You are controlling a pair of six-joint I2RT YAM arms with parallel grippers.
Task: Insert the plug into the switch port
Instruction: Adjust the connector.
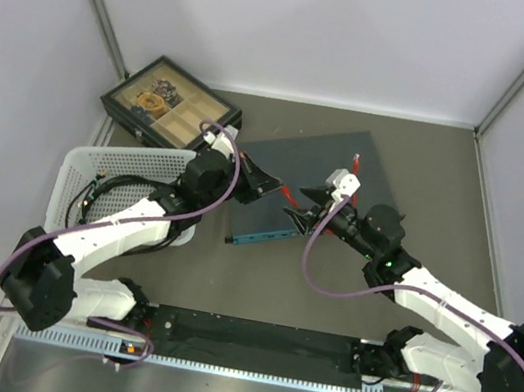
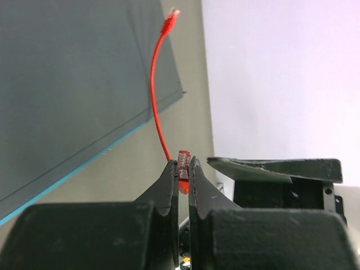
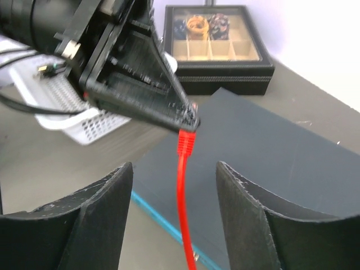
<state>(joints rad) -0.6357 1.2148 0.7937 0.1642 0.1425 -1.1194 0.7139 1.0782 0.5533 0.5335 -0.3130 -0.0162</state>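
Plug (image 3: pixel 187 142) pinched in left end effector (image 2: pixel 183 169) above switch (image 3: pixel 270 163); right end effector (image 3: pixel 174 169), wide around cable (image 3: pixel 182 197), should next close squarely, apparently a handover.

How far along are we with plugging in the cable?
Done: left gripper is shut on the red plug over the switch. In hand: open right gripper straddles the cable below it. Left: seating the plug in the teal port edge.
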